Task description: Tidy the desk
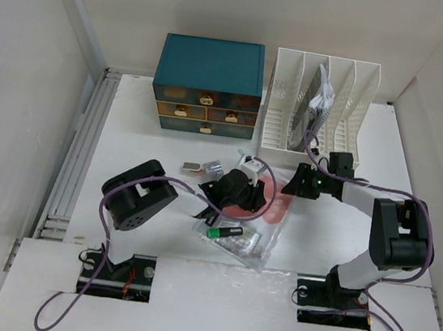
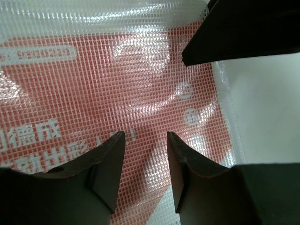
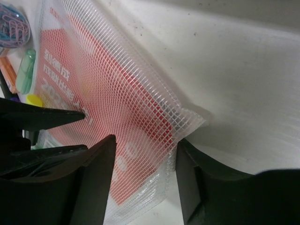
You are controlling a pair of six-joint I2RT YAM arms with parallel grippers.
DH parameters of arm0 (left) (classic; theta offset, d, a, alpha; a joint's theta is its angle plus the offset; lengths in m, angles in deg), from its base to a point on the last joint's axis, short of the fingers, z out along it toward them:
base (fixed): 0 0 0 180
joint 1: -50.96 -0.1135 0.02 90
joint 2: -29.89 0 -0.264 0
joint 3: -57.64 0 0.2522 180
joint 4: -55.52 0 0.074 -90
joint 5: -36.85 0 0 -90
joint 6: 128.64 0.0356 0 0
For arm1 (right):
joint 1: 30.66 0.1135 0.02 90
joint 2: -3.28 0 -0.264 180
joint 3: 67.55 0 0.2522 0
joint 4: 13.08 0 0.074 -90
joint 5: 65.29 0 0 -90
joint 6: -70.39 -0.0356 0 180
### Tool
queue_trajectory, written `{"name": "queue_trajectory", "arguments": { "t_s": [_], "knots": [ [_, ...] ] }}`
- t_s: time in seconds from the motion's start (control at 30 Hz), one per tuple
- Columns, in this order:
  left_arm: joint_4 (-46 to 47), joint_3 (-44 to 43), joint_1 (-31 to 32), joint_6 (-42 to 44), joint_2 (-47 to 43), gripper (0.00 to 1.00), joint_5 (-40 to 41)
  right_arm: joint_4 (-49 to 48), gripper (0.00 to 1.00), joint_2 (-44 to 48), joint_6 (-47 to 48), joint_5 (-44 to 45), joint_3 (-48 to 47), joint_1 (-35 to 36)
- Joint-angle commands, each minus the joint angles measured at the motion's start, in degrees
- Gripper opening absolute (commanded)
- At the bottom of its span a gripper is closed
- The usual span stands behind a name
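Both arms are in over the mesh pouch [image 1: 267, 220], the clear zip kind with a red printed sheet inside. It lies flat on the desk [image 1: 317, 243], whose white top spreads out from under the pouch on every side.

The left gripper [image 2: 145, 138] hangs right over the middle of the pouch. Its fingers are apart, and the red print shows flat in the gap with nothing caught between them.

The right gripper [image 3: 146, 140] is at the pouch's right-hand corner. Its fingers are apart too and straddle that corner, with the mesh edge sitting in the gap. I can't make out a firm pinch there. One of its dark fingers [image 2: 243, 33] pokes into the left wrist view above the pouch.

A green marker [image 1: 214, 232] lies at the pouch's near end. A cluster of coloured paper clips [image 3: 11, 28] sits off its left side.

Beyond the pouch's far side stands the teal drawer cabinet [image 1: 211, 66], off to the left. The white file rack [image 1: 352, 101] stands off to the right, with papers in one slot.
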Motion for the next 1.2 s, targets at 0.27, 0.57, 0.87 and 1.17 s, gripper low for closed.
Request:
{"name": "queue_trajectory", "arguments": {
  "t_s": [0.27, 0.57, 0.87, 1.17],
  "knots": [
    [-1.7, -4.5, -0.9, 0.1, 5.9, 0.38, -5.9, 3.6, 0.29, 1.8, 0.7, -5.0, 2.7, 1.2],
    [-3.3, -5.6, -1.4, 0.1, 6.5, 0.38, -5.9, 3.0, 0.0, 5.9, 0.7, -3.2, 1.3, 1.2],
    [-6.9, -4.5, -1.9, 1.2, 1.2, 0.44, -3.3, 7.4, 0.0, 20.6, 4.7, 3.1, -2.9, -0.1],
    [-8.5, -2.7, -1.9, 1.2, -3.0, 0.44, -2.2, 10.0, 0.0, 29.7, 6.4, 5.4, -5.0, -0.7]
  ]
}}
